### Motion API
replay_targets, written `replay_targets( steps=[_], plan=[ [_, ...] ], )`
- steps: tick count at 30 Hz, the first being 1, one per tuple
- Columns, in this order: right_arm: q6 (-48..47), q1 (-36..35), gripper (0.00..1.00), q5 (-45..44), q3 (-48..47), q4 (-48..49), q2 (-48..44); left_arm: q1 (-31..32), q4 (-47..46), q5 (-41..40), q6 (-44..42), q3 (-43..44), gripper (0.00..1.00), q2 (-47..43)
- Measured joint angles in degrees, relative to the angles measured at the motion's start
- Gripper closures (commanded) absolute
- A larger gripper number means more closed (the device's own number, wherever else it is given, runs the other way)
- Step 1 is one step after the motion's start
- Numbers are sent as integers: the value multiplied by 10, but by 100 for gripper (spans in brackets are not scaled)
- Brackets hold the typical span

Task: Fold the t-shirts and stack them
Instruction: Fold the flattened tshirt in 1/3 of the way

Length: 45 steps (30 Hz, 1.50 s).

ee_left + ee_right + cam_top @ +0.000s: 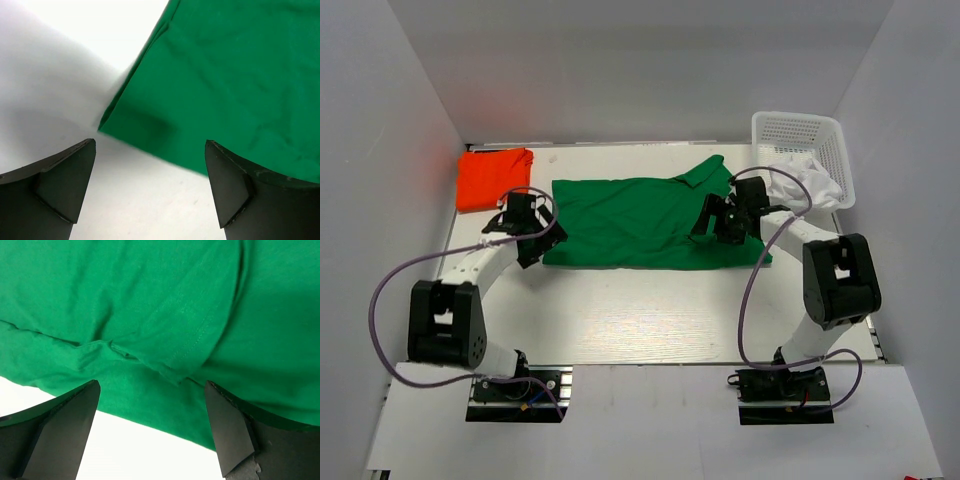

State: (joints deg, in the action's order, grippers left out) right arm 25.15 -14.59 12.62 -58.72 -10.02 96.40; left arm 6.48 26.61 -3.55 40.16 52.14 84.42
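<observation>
Left gripper (150,145) and right gripper (152,383) gape over green t-shirt (630,220)

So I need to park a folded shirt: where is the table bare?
Widest: the table between the green shirt and the arm bases. A thin strip lies behind it, between orange shirt and basket. Crowded: far corners, and the shirt's ends under open left fingers and right fingers.

Bare table (650,320) nearside of green shirt (630,222), basket (798,119) blocking far-right corner, orange shirt (492,178) far-left
</observation>
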Motion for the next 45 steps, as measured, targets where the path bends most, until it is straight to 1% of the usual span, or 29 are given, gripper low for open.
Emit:
replay_targets(
  steps=[4,9,15,22,26,30,35,37,38,42,45],
  plan=[
    [3,-2,10,16,-10,8,42,0,-1,-3,-1,-45,0,-76],
    [7,-2,10,21,-27,8,65,0,-8,-16,1,-55,0,-124],
    [17,-2,10,37,-29,18,68,0,-13,-25,2,-56,0,-128],
    [48,-2,10,77,-61,57,107,0,-10,-41,4,-56,0,-132],
    [67,-5,10,81,-116,85,126,0,-9,-41,3,-56,0,-137],
    [89,-7,10,75,-196,103,146,0,1,-39,3,-56,0,-138],
    [93,-9,10,39,-237,78,149,0,4,-32,3,-57,0,-150],
    [89,-9,10,14,-229,65,144,0,-9,-15,3,-57,0,-158],
    [86,-9,10,-3,-210,66,135,0,-20,-4,2,-57,0,-160],
    [74,-6,10,-56,-87,43,54,0,-99,85,-6,-63,0,-141],
    [72,-2,10,-86,-5,30,-18,4,-161,151,-8,-68,0,-95]
  ],
)
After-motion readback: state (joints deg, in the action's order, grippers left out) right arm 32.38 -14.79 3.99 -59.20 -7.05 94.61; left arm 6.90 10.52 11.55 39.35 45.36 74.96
